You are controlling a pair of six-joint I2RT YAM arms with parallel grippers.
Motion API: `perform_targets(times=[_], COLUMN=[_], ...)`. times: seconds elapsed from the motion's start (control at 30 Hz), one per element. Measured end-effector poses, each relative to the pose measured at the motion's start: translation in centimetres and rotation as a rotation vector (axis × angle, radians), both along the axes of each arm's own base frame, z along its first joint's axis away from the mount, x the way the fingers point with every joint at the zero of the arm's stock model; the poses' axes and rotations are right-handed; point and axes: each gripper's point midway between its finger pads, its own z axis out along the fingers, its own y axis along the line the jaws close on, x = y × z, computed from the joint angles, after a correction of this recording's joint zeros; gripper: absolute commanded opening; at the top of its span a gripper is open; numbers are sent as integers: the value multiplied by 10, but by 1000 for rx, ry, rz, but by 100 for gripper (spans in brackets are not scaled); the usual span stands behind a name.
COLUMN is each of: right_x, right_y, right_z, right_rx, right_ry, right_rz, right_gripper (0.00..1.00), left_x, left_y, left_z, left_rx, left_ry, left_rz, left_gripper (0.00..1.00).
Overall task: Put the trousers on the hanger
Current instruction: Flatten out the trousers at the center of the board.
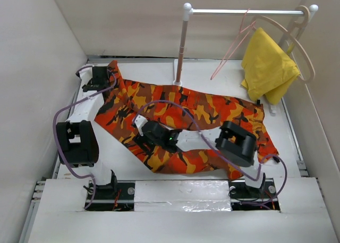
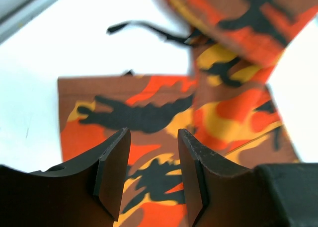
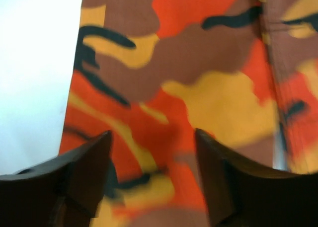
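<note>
Left claw (image 2: 152,137) and right claw (image 3: 153,137) both open above the trousers (image 1: 212,107). I judge a shallow pinch could slip.

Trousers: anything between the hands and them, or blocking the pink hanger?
Nothing visible. Left hand and right hand are open right over the trousers. The hanger is up on the rail; yellow cloth hangs close beside it.

The top view looks down from behind; both wrist views face the trousers (image 1: 212,107) closely.
</note>
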Motion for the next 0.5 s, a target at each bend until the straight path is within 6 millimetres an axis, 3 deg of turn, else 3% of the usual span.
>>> perform_targets(times=[0.07,0.13,0.23,0.27,0.33,0.5], right_x=[2,4,3,-1,-13,-60], right_y=[12,27,49,55,62,62], right_z=[-20,-31,-32,-33,-35,-37], right_rx=[-45,-55,-40,-36,-31,-36], right_ry=[0,-2,-14,-15,-20,-46], right_rz=[-4,-5,13,23,49,136], right_gripper=[79,74,41,18,4,0], left_x=[8,14,22,24,28,33], left_y=[0,1,1,1,0,1], left_z=[12,20,18,14,3,-29], left_rx=[4,6,9,8,7,14], left_ry=[-30,-49,-52,-44,-19,61], left_rz=[-2,-4,-8,-11,-18,-33], left_gripper=[41,41,43,44,46,50])
